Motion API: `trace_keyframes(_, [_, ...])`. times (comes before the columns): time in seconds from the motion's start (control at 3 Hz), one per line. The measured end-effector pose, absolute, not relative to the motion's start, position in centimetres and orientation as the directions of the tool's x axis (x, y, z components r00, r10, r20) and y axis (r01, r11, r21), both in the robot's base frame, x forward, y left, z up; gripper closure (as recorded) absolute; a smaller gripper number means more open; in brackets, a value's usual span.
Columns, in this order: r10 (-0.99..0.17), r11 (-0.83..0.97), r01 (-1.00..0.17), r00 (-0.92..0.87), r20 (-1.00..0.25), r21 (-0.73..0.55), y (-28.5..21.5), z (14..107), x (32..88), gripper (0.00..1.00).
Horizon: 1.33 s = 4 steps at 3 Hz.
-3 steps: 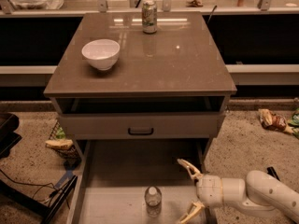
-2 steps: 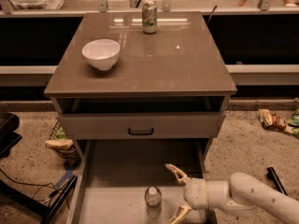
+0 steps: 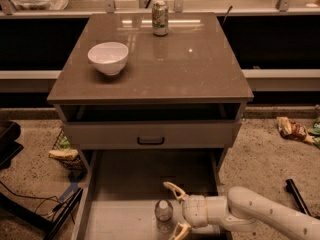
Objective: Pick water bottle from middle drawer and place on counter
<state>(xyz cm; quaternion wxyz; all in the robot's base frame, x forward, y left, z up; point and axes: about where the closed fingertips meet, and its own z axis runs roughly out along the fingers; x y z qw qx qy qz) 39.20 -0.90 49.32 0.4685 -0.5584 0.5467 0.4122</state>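
The water bottle, clear plastic with a pale cap, stands upright on the floor of the open middle drawer, near its front. My gripper reaches in from the lower right on a white arm. It is open, with one finger behind the bottle and the other finger in front, just to the bottle's right. The glossy brown counter tops the cabinet above.
A white bowl sits on the counter's left and a green-and-silver soda can at its back edge. A closed drawer front with a black handle lies above the open drawer. Wrappers and a black tool lie on the floor at right.
My gripper has moved left across the drawer, from right of the bottle to close beside it, its open fingers now straddling the bottle's right side. The bottle has not moved.
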Motion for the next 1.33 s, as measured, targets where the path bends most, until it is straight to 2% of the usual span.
trace_keyframes(0.33, [-0.23,0.028,-0.999,0.037,-0.973,-0.044,0.57,48.02,38.77,0.16])
trace_keyframes(0.67, [-0.229,0.025,-0.999,0.035,-0.973,-0.042,0.83,47.9,38.7,0.41])
trace_keyframes(1.0, [-0.227,0.021,-0.999,0.035,-0.973,-0.041,1.03,47.91,38.62,0.7])
trace_keyframes(1.33, [-0.226,0.019,-0.999,0.035,-0.974,-0.04,1.15,47.92,38.56,0.93])
